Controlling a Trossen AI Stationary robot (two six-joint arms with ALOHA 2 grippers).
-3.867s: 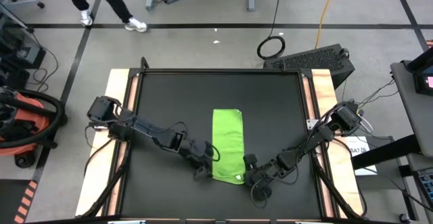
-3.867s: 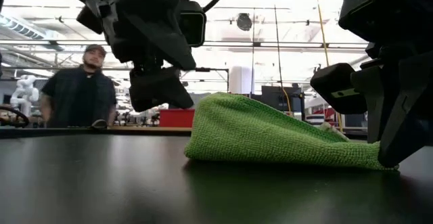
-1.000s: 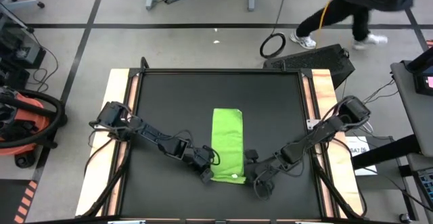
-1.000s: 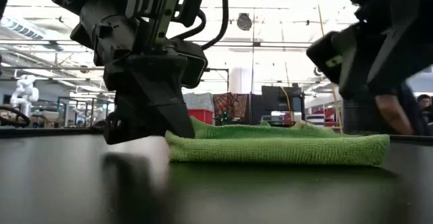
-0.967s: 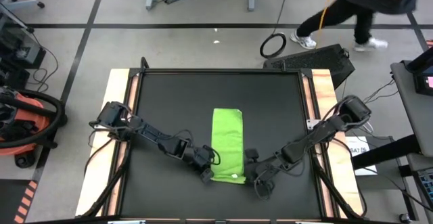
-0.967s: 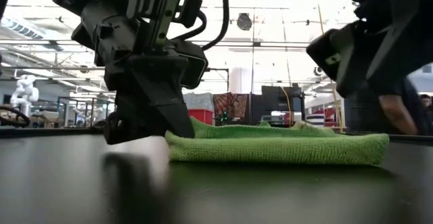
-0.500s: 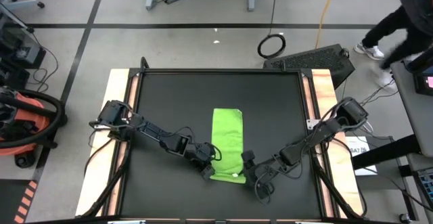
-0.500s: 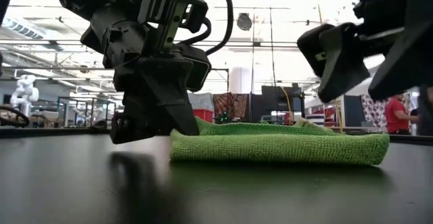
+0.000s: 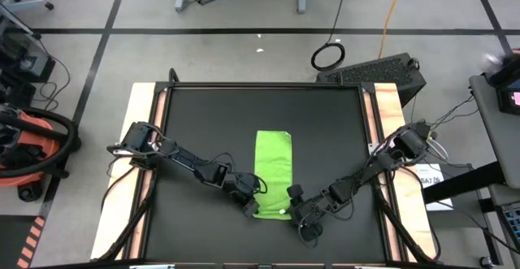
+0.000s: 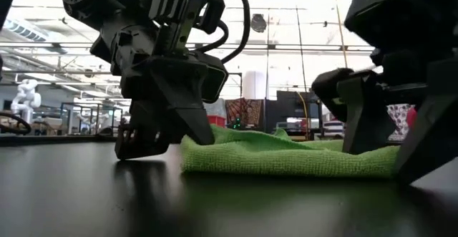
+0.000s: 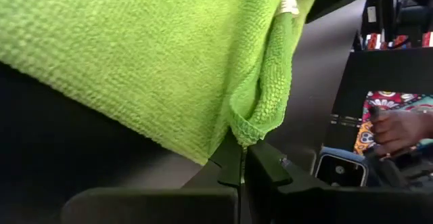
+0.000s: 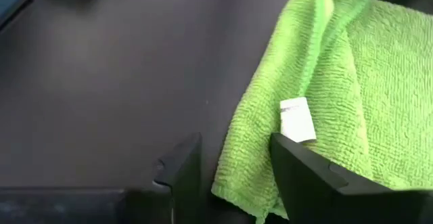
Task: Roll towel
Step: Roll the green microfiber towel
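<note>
Black table mat (image 9: 203, 123), lime-green towel (image 9: 273, 171) folded long at its middle, left gripper (image 9: 246, 203) pinched shut on its near left corner, right gripper (image 9: 294, 206) fingers parted astride the right corner, closer in than before, white tag (image 12: 296, 120) showing.

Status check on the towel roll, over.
Left tool shut on towel corner. Right tool open astride the opposite near corner. Towel folded flat, unrolled. Nothing in the way.

1 towel (image 9: 272, 174), 2 grippers, 1 table mat (image 9: 195, 123)
</note>
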